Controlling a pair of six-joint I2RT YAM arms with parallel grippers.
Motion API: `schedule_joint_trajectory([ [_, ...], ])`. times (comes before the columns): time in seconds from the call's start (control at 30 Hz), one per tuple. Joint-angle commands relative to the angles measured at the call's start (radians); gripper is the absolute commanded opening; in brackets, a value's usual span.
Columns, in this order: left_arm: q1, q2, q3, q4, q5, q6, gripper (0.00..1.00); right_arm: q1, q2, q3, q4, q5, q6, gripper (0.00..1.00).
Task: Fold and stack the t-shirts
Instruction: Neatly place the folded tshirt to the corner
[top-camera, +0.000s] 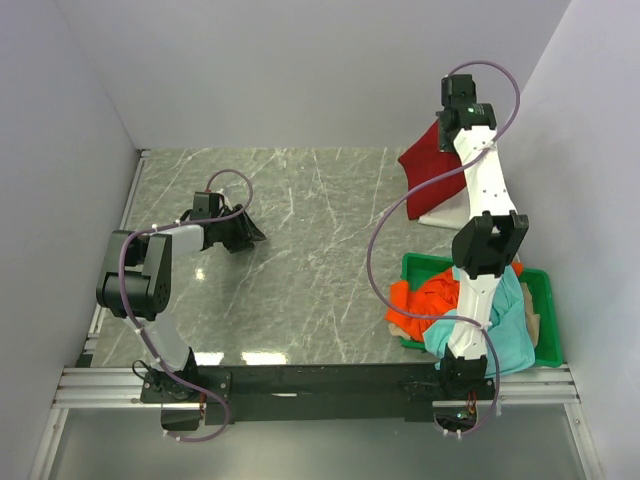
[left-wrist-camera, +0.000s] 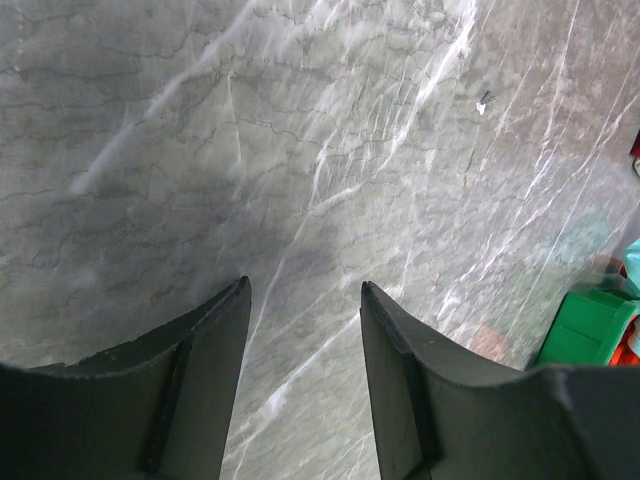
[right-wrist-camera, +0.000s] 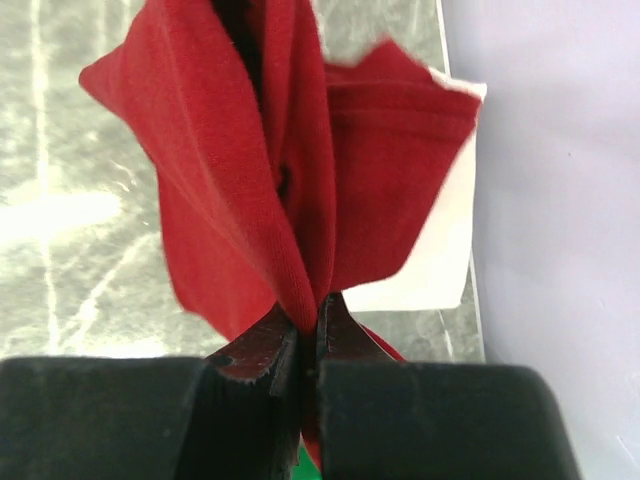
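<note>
Found right gripper at upper right of top view, fingers pressed together on a fold of red shirt. Observed red shirt hanging from that pinch, spread in loose folds above the table, with white shirt partly hidden behind it, close to the right wall. Could not tell whether red cloth touched white. Located orange shirt and teal shirt heaped in green tray at lower right, orange spilling over left rim, teal over near rim. Found left gripper at centre left, low over bare marble, fingers spread apart, holding nothing
</note>
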Motion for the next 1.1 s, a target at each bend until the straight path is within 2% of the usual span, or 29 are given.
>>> schedule_joint_trajectory([
  [0.0, -0.001, 0.025, -0.024, -0.022, -0.023, 0.009, 0.55, -0.004, -0.070, 0.061, 0.012, -0.021, 0.021, 0.00],
  [1.07, -0.013, 0.058, -0.017, -0.024, -0.019, 0.012, 0.55, -0.116, -0.152, 0.009, -0.033, -0.173, 0.070, 0.00],
])
